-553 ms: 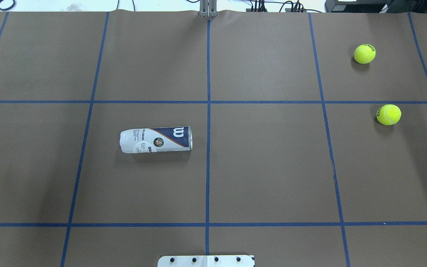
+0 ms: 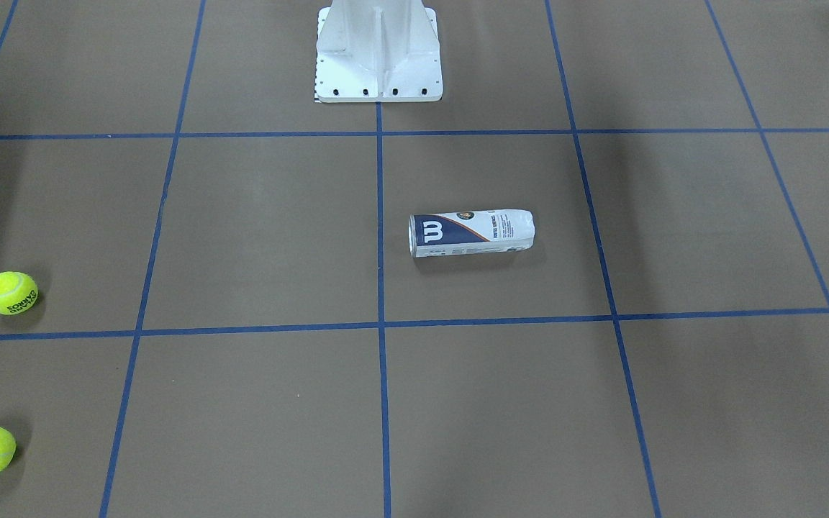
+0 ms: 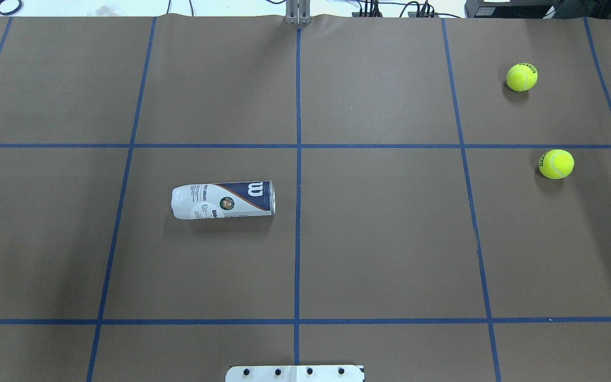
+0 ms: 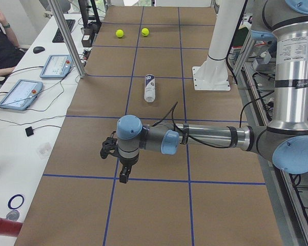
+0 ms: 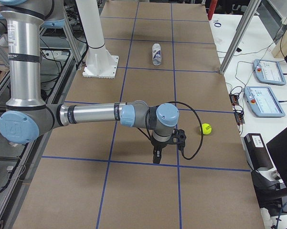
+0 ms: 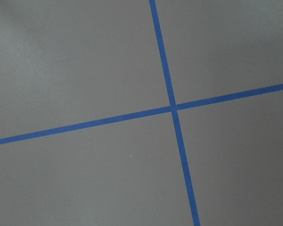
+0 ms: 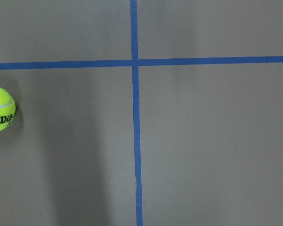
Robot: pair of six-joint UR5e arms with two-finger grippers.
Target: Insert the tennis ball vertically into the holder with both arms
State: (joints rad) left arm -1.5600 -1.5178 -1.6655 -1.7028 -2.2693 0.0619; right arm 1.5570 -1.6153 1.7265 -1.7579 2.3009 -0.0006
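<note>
1. On the robot's right side of the table (image 3: 380,239) you see a far tennis ball (image 3: 522,77) and a near tennis ball (image 3: 556,164), both well apart from the holder (image 3: 223,199).
2. The holder lies on its side just left of the centre tape line (image 3: 297,249), with its rim end toward the line.
3. Its navy band bears a white "W". One ball reads "ROLAND GARROS".
4. The left arm (image 4: 210,137) and right arm (image 5: 90,113) reach level over the table, wrists turned down. The left fingers (image 4: 123,177) and right fingers (image 5: 155,157) hold nothing, but you cannot tell the opening of either.

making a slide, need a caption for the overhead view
White-and-navy plastic tennis-ball can lying on its side on the brown blue-gridded table; two yellow tennis balls far right.
</note>
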